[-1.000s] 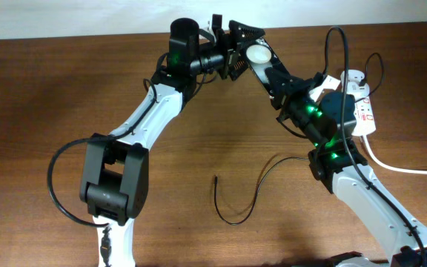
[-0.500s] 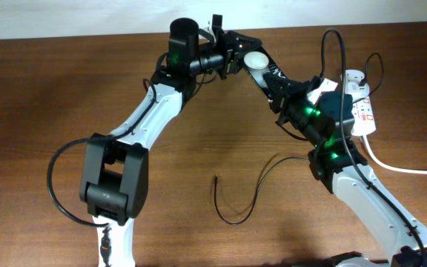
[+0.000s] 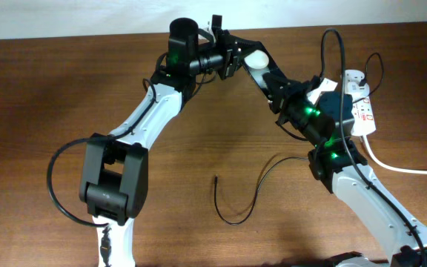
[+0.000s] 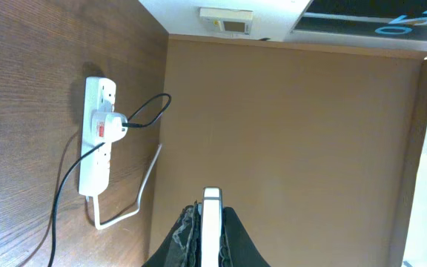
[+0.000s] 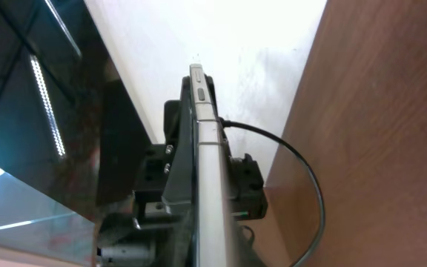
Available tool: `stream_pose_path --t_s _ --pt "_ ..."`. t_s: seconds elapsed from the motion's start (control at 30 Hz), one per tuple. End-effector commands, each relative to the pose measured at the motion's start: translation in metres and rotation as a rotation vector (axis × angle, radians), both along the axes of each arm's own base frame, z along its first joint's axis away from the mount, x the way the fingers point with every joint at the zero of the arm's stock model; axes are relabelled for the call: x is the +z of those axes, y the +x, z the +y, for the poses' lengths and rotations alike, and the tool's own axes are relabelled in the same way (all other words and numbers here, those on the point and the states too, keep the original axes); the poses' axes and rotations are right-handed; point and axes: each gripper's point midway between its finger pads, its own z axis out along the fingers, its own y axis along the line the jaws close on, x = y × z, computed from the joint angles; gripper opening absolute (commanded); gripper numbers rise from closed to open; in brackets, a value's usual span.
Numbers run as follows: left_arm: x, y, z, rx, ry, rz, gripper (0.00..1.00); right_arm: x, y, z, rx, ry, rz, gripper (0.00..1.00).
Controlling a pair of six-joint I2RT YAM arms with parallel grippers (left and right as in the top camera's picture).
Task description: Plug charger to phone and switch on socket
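The phone is held in the air above the table's far edge, between my two grippers. My left gripper is shut on it; in the left wrist view the phone stands edge-on between the dark fingers of the left gripper. My right gripper is starting to let go of its other end; the phone's pale edge runs up from the right gripper. The charger cable lies loose on the table, its plug tip free. The socket lies at the right, seen too as the socket with its adapter.
The socket's thick white cord runs off to the right. A beige wall rises behind the table's far edge. The right arm's base section crosses the table's lower right and the left arm's the lower left.
My left gripper has closed from wide open onto the phone's end. The right arm and phone have shifted slightly towards the left gripper. The cable has not moved.
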Motion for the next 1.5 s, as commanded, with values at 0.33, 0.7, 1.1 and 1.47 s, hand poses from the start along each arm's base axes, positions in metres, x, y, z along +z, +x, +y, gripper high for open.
stream_pose_path --t_s 0.33,0.7,1.1,1.47 --pt "0.013 0.016 0.068 -0.048 -0.009 -0.104 0.0 0.018 -0.005 0.012 0.066 0.002 -0.05 0.99" --pt "0.039 -0.021 0.164 -0.358 -0.022 -0.592 0.0 -0.054 -0.065 0.048 0.564 -0.541 -0.22 0.99" --pt "0.04 0.002 0.223 -0.21 0.024 -0.596 0.0 -0.172 -0.169 0.076 0.766 -1.062 0.189 0.95" --pt "0.018 0.02 0.226 -0.095 0.019 -0.37 0.0 -0.236 -0.181 0.099 0.88 -1.22 0.312 0.84"
